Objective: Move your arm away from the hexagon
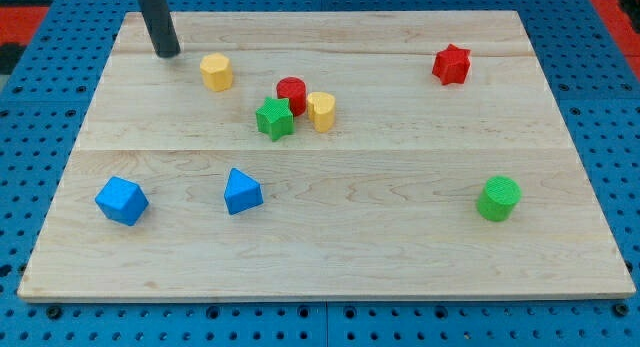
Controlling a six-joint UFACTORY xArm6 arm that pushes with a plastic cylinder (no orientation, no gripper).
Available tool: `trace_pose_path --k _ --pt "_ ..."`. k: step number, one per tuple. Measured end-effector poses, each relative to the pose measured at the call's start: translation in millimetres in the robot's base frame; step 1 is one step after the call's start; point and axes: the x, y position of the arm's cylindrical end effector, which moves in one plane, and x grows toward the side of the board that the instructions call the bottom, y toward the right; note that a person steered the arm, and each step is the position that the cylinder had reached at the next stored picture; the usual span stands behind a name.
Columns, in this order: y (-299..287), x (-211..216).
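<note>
Nearest the view's bottom on the pale wooden bench (330, 257) lie two blue blocks and a green cylinder, well apart from the action. Farther up, the yellow hexagonal block (216, 71) sits left of a tight cluster of red, green and yellow blocks. At the view's top left, my tip (167, 53) of the dark rod rests just beside that hexagon, on its left. There is no gripper to open or close. Retreating leftward or upward would likely widen the gap.
</note>
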Motion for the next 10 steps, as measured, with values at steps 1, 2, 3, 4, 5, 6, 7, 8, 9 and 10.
trace_pose_path --k 1,2,3,4,5,6,7,8,9,10 --pt "-47.1 -32.3" --pt "-59.5 9.0" --pt "-61.8 89.6" --pt "-33.6 85.4" --pt "-6.7 61.5" --pt "-53.5 47.6" --pt "-23.1 38.6" --pt "-7.6 104.3" --pt "-7.6 107.2" --pt "-17.8 101.5"
